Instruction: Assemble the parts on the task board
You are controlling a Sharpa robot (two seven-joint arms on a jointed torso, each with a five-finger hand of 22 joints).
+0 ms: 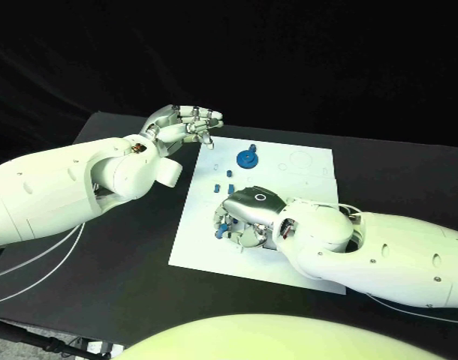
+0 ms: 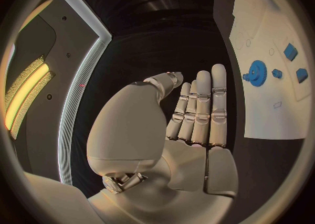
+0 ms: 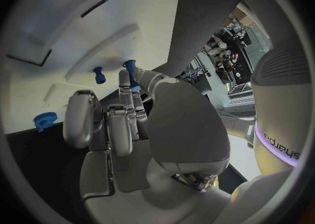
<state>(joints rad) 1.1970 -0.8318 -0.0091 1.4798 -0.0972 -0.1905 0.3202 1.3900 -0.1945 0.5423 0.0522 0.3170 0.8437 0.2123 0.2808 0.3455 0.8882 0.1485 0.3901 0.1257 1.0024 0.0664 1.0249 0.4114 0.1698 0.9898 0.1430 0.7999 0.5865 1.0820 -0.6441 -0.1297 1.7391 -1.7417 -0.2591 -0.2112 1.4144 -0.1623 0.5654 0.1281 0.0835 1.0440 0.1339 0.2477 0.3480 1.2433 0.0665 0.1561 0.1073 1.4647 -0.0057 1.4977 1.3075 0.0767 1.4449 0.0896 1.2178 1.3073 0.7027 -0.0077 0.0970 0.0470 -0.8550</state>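
From the head camera, the flat white rectangular task board (image 1: 294, 184) lay in the middle of the black table (image 1: 424, 180). The silver left hand (image 1: 184, 122) hung over the table just off the board's far left corner, fingers loosely curled, nothing visible in them. Near that end of the board, a round blue toothed gear part (image 1: 248, 158) sat on the white surface, and a few small blue block parts (image 1: 226, 182) lay between the gear and the silver right hand (image 1: 245, 215). That right hand hung over the board's near left part, covering it; something small and blue (image 1: 221, 227) showed at its fingers, but whether it was gripped could not be told from there. Thin white cables (image 1: 34, 259) trailed across the table under the left arm.

From the left wrist, the left hand's fingers (image 2: 200, 108) stood straight and side by side, the thumb apart, the palm bare and holding nothing. The gear and two blue blocks (image 2: 291, 51) lay well apart from it on the board.

From the right wrist, the right hand's fingers (image 3: 112, 121) curled down over the board. Its thumb and one fingertip met at a small blue peg (image 3: 130, 69), apparently pinching it. A second blue peg (image 3: 99, 75) stood just beside, and the gear lay near the board's edge.
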